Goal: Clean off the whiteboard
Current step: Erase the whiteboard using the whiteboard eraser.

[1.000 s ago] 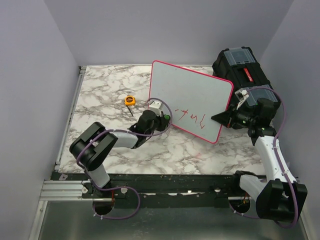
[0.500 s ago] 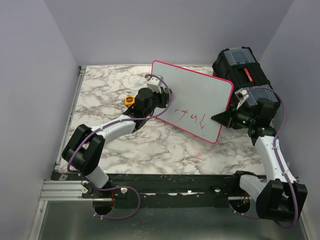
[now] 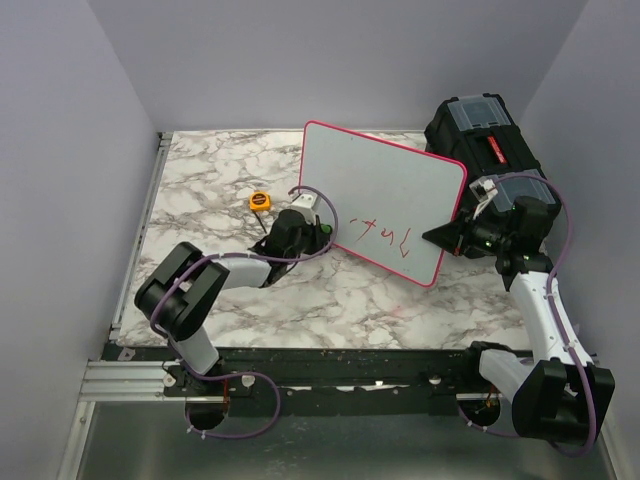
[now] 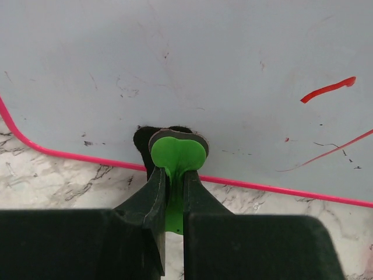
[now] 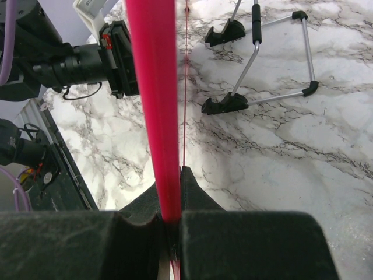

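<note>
The desk [image 3: 200, 190] had a marble-pattern top. A small orange tape measure [image 3: 260, 201] lay on its left-centre area, apart from the arms and just left of the board.

The left arm reached forward and to the right from its base. The left pincer [image 3: 322, 233] was positioned at the lower left edge of the whiteboard [image 3: 385, 185]. The left wrist view showed its fingers closed on the stem of a green eraser [image 4: 178, 153]. The rounded green head projected beyond the fingertips. A dark pad behind the head was in contact with the board surface, just above the pink rim [image 4: 70, 156].

The whiteboard stood at a tilt on the far, right-of-centre part of the desk, with its face toward the arms. Red lettering [image 3: 382, 235] occupied the lower middle of the face, to the right of the eraser and clear of it. Faint smudges and specks marked the surface around the pad.

The right pincer [image 3: 437, 237] was closed on the board's right edge, near the lower right corner. In the right wrist view the rim passed straight between its two fingers. Beyond that edge, the same view showed a wire stand [image 5: 256, 58] with black feet resting on the desk.

A black toolbox [image 3: 478, 140] stood at the far right, behind the board's right corner and just beside the right arm.
</note>
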### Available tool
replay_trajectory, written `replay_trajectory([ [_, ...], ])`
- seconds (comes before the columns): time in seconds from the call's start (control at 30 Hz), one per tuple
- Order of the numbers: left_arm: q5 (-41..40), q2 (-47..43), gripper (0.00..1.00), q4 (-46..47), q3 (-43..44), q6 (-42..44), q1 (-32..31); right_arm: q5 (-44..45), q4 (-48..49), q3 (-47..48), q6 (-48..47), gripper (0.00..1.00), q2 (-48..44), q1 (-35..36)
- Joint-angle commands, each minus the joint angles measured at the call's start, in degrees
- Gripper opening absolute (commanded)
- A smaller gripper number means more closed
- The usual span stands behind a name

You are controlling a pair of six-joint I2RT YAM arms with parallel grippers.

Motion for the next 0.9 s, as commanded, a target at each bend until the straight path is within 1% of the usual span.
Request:
replay_trajectory([
  [0.0, 2.3, 1.2, 0.0, 4.6, 0.7, -1.3, -1.4, -2.3, 1.5, 0.0, -1.6, 0.0, -0.3, 0.6],
  [0.3, 1.6, 0.9, 0.0, -0.7, 10.3, 0.6, -5.9, -2.2, 1.5, 0.0, -1.7, 0.0, -0.3, 0.6],
  [0.5, 0.2, 1.7, 0.0, -1.3, 12.0, 1.2, -8.8, -2.3, 1.4, 0.1, -2.6, 0.0, -0.4, 0.6],
  [0.63, -0.6, 3.4, 0.0, -0.6, 10.4, 0.9, -7.9, -2.3, 1.3, 0.1, -2.7, 0.0, -0.9, 0.6],
  [0.87, -0.5, 3.3, 0.0, -1.0, 8.2, 0.8, -2.1, -2.4, 1.4, 0.1, -2.6, 0.0, -0.9, 0.7],
])
